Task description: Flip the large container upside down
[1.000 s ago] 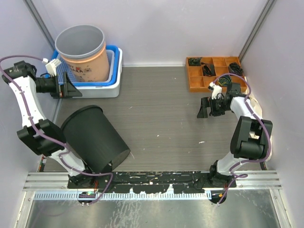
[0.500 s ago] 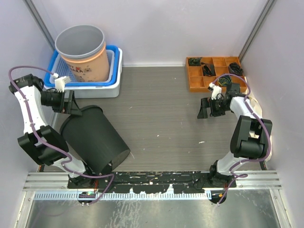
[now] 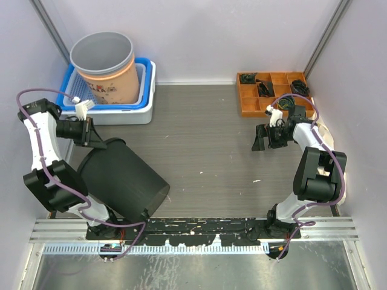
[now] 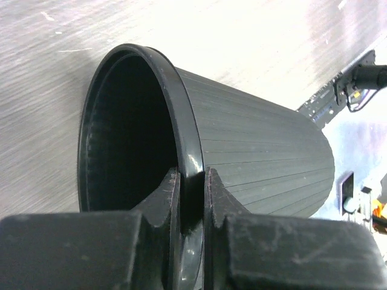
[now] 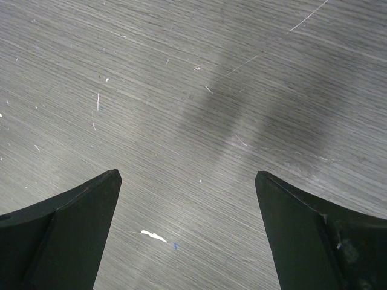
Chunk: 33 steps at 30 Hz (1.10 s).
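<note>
2 arms — white and black
Left arm (image 3: pixel 40 136), right arm (image 3: pixel 315 145): white links, black joints, purple cables (image 3: pixel 344 178), black fingers (image 5: pixel 60 235).

Blue tub (image 3: pixel 124 108) just behind container (image 3: pixel 124 181)

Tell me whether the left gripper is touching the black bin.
Touching. The left wrist view shows the left gripper clamped on the rim of the black bin, one finger inside, one outside.

light: bright, even | glare: table (image 4: pixel 254 36) blown out, left wrist | shadows: soft, diffuse, right wrist
</note>
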Each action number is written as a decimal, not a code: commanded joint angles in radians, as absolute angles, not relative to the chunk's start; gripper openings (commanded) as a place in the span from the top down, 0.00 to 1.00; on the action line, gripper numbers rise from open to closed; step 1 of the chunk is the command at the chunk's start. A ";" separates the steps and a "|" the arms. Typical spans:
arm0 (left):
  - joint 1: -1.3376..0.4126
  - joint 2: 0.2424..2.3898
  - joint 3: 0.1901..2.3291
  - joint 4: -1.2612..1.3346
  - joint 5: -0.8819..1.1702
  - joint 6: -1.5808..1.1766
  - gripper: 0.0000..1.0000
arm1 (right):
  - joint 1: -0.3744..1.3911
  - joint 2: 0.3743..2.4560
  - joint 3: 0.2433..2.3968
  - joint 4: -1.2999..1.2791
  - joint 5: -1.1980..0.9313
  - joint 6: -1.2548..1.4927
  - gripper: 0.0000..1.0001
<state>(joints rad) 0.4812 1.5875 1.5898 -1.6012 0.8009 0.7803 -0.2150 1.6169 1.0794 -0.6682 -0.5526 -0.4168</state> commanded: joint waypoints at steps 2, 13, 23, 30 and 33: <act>0.356 1.514 1.488 -1.778 0.739 0.855 1.00 | -0.209 1.617 1.123 -0.661 -0.536 -0.423 0.00; -0.253 1.581 1.633 -1.573 0.745 0.526 1.00 | -0.208 1.628 1.118 -0.651 -0.497 -0.425 0.00; -0.532 1.872 1.848 -1.423 0.780 0.380 1.00 | -0.207 1.650 1.115 -0.638 -0.466 -0.419 0.00; -0.490 2.211 2.162 -1.460 1.206 0.228 1.00 | -0.208 1.676 1.119 -0.645 -0.465 -0.419 0.00; -0.485 2.304 2.202 -1.375 1.280 0.103 1.00 | -0.207 1.682 1.119 -0.646 -0.463 -0.420 0.00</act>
<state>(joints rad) -0.5018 2.2105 2.1387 -1.4971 1.0901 0.2249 -0.2111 1.6829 1.0863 -0.6594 -0.4637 -0.4160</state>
